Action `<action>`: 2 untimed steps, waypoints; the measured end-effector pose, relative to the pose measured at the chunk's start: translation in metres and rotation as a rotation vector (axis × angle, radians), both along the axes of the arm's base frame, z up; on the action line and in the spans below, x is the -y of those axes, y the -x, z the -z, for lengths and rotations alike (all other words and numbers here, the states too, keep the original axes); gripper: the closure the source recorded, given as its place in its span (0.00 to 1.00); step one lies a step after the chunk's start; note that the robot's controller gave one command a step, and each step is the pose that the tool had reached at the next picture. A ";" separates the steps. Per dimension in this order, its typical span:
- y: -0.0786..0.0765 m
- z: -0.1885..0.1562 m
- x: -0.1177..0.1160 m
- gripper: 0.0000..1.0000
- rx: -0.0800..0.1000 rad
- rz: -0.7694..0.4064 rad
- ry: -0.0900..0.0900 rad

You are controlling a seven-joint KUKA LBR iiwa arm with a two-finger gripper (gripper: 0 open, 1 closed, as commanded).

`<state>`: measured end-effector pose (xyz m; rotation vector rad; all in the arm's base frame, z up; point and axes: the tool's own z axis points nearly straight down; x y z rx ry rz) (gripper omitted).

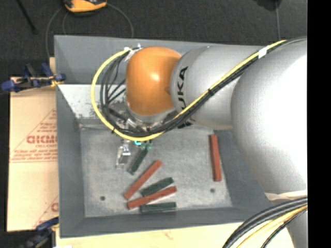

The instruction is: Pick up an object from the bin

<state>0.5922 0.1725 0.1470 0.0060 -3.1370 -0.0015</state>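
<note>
Arm (248,92): silver, reached in from the right, spread over the bin's right and upper parts.
Bin (70,154): grey metal, its floor strewn with flat sticks.
Orange cover (150,79): carried on the wrist, ringed by yellow and black cables.
Stick group: two red-brown sticks (142,180) and two dark green ones (156,186) are laid close together at the lower middle of the floor.
Lone red-brown stick (215,157): laid lengthwise near the right wall, well apart from the group.
Gripper (124,157): placed low over the floor, left of centre. How far it is opened, and whether anything is held, cannot be told.
Nearest stick (138,160): dark green, tilted, just beside the gripper, on the side toward the lone stick.
</note>
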 end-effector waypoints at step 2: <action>0.011 0.033 0.036 0.00 0.015 -0.011 -0.003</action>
